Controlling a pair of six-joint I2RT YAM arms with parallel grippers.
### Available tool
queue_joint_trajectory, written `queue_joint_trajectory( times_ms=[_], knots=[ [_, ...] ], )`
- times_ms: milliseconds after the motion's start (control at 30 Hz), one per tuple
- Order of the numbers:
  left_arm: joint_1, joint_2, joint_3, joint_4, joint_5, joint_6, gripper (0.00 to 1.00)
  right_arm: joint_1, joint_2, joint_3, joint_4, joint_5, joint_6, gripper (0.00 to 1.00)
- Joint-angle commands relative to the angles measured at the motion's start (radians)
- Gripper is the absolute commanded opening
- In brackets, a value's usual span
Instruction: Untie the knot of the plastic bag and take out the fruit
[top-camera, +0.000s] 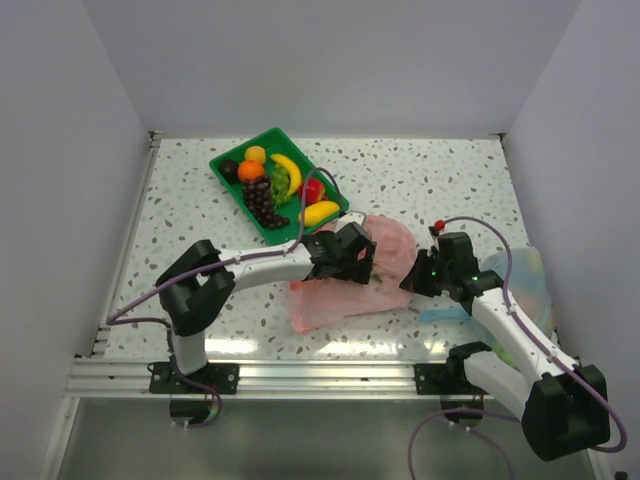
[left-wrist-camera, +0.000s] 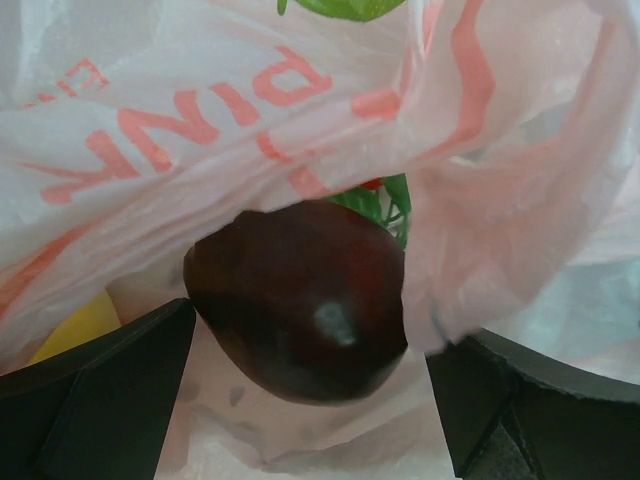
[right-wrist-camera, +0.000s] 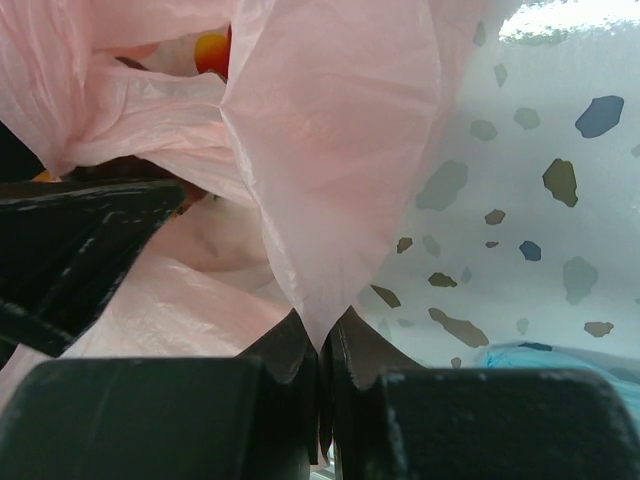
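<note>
Plastic bag (top-camera: 335, 300) lies around the middle of the counter (top-camera: 420, 180), a dark red fruit (left-wrist-camera: 300, 300) in its mouth with the left hand (top-camera: 362, 262) spread wide either side. The right hand (right-wrist-camera: 325, 345) is clamped tight on a fold of the bag.

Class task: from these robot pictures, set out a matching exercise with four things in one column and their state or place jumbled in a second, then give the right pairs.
Column one:
1. left gripper
2. right gripper
3. dark red glossy fruit
4. green plastic tray

Column two:
a. lying inside the thin pink plastic bag
b. open
c. at the table's far side, holding toy fruit
d. shut on the pink bag's film

Pairs: 1-b, 2-d, 3-a, 4-c
</note>
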Motion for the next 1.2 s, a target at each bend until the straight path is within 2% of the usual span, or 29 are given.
queue_joint_trajectory(
  times_ms=[0,67,133,167,233,267,367,467,600,700,800,867,1033,1167],
  knots=[
    [-0.006,0.032,0.020,0.018,-0.002,-0.017,1.00,0.001,0.006,-0.007,0.032,-0.032,-0.010,0.07],
    [-0.004,0.042,0.012,0.015,-0.001,-0.016,1.00,0.003,0.012,-0.010,0.037,-0.034,-0.010,0.07],
    [-0.006,0.036,-0.005,0.022,0.002,-0.014,0.94,0.001,0.018,-0.009,0.038,-0.032,-0.010,0.07],
    [-0.004,0.028,-0.010,0.029,0.004,-0.011,0.86,0.001,0.017,-0.009,0.038,-0.032,-0.011,0.07],
    [-0.006,-0.006,-0.023,0.036,0.004,-0.005,0.77,0.003,0.018,-0.007,0.040,-0.034,-0.011,0.07],
    [-0.006,-0.035,-0.025,0.036,-0.001,0.000,0.66,0.003,0.020,-0.007,0.040,-0.034,-0.011,0.07],
    [-0.006,-0.078,-0.028,0.024,-0.010,0.016,0.50,0.003,0.027,-0.007,0.041,-0.034,-0.010,0.07],
    [-0.006,-0.145,-0.025,-0.004,-0.015,0.026,0.45,0.003,0.029,-0.004,0.038,-0.034,-0.011,0.07],
    [-0.004,-0.259,0.006,-0.060,0.017,0.042,0.43,0.001,0.031,-0.003,0.035,-0.029,-0.011,0.07],
    [0.008,-0.320,0.096,-0.115,0.030,0.062,0.42,0.003,0.031,-0.003,0.035,-0.027,-0.011,0.07],
    [0.078,-0.346,0.174,-0.165,0.040,0.084,0.44,0.002,0.038,0.000,0.035,-0.027,-0.013,0.07],
    [0.172,-0.352,0.187,-0.165,0.076,0.105,0.45,0.002,0.040,0.002,0.033,-0.027,-0.013,0.07],
    [0.360,-0.273,0.220,-0.157,0.108,0.161,0.47,0.003,0.031,0.011,0.021,-0.020,-0.019,0.07],
    [0.447,-0.131,0.248,-0.143,0.128,0.185,0.59,0.003,0.020,0.011,0.014,-0.017,-0.019,0.07]
  ],
)
